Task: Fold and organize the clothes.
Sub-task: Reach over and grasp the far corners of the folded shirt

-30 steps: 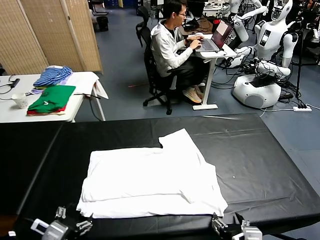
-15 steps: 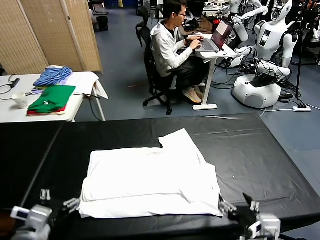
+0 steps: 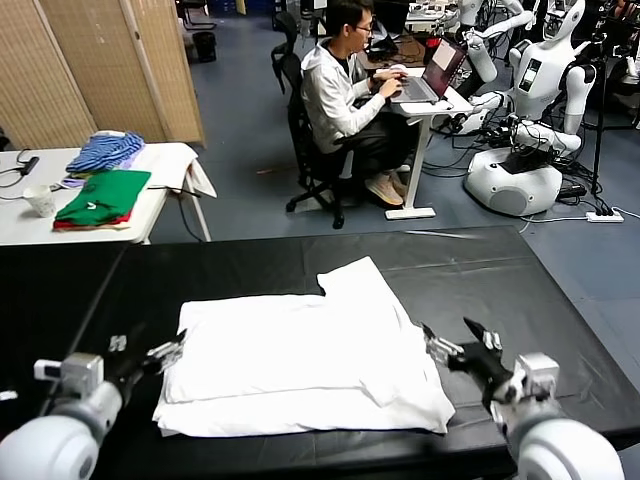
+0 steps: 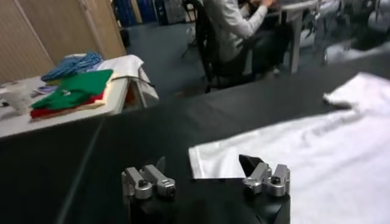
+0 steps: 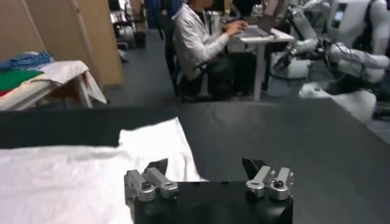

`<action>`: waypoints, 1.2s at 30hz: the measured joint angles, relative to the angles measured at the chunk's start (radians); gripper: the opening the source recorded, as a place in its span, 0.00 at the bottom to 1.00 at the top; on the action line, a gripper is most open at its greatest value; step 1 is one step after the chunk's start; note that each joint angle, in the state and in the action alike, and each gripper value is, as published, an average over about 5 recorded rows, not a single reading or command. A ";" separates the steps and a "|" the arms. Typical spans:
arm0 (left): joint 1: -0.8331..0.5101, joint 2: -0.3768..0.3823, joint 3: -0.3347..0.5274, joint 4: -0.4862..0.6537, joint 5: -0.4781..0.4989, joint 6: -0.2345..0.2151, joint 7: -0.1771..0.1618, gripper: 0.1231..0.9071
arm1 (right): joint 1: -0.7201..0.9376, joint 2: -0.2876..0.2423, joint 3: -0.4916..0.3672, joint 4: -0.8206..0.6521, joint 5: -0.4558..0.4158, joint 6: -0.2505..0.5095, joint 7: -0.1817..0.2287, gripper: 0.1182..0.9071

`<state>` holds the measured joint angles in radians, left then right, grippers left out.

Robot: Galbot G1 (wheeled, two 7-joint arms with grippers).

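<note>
One white T-shirt [image 3: 300, 365] lies flat on my black worktop [image 3: 520, 300], plain side up, partly folded: the body is doubled along the near edge, and one short sleeve points toward the far edge, approx. mid-width. It sits nearer the worktop's near edge than the far one, slightly left of centre.

I have two pincers, both over the near part of the worktop. My left gripper [image 3: 172, 350] hovers at the shirt's left edge, its two fingers spread wide, pinching nothing; in the left wrist view [image 4: 204, 170] the shirt's left corner shows between the tips. My right gripper [image 3: 458, 343] hovers just beside the shirt's right edge, two fingers also spread wide, nothing held; in the right wrist view [image 5: 207, 167] the sleeve lies beyond the tips and to one side.

Beyond the worktop's far left corner stands one white side table [image 3: 170, 165]. On it: one green folded garment [image 3: 105, 195] stacked on one red one [image 3: 75, 223], one blue-striped garment [image 3: 105, 150] behind them, and one small white cup [image 3: 42, 202] nearer the table's left end.

Further back, one person [image 3: 345, 85] in a grey top sits on a black office chair [image 3: 305, 150], typing on one laptop [image 3: 432, 75] at a small white desk [image 3: 425, 110]. One folding screen [image 3: 100, 60] stands at far left. Several white robots stand at far right, at least two; one has a round base [image 3: 515, 180].
</note>
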<state>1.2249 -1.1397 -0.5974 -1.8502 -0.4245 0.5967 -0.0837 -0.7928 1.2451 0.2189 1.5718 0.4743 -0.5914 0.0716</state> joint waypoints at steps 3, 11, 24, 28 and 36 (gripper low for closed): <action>-0.009 -0.005 0.008 0.012 0.003 -0.005 -0.005 1.00 | 0.021 0.003 -0.018 -0.025 0.001 -0.001 0.002 1.00; -0.016 -0.015 0.020 0.026 0.010 -0.011 -0.011 1.00 | 0.075 0.023 -0.055 -0.090 0.020 -0.001 0.005 1.00; -0.018 -0.018 0.025 0.019 0.010 -0.008 -0.012 1.00 | 0.142 0.056 -0.086 -0.189 0.026 -0.007 0.022 1.00; -0.020 -0.017 0.024 0.013 0.008 -0.005 -0.012 1.00 | 0.148 0.062 -0.095 -0.201 0.026 -0.011 0.029 1.00; -0.030 -0.016 0.027 0.012 0.004 0.008 -0.010 1.00 | 0.157 0.063 -0.108 -0.214 0.026 -0.026 0.042 0.98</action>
<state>1.1950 -1.1556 -0.5704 -1.8386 -0.4210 0.6052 -0.0934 -0.6353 1.3081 0.1108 1.3576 0.5002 -0.6175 0.1132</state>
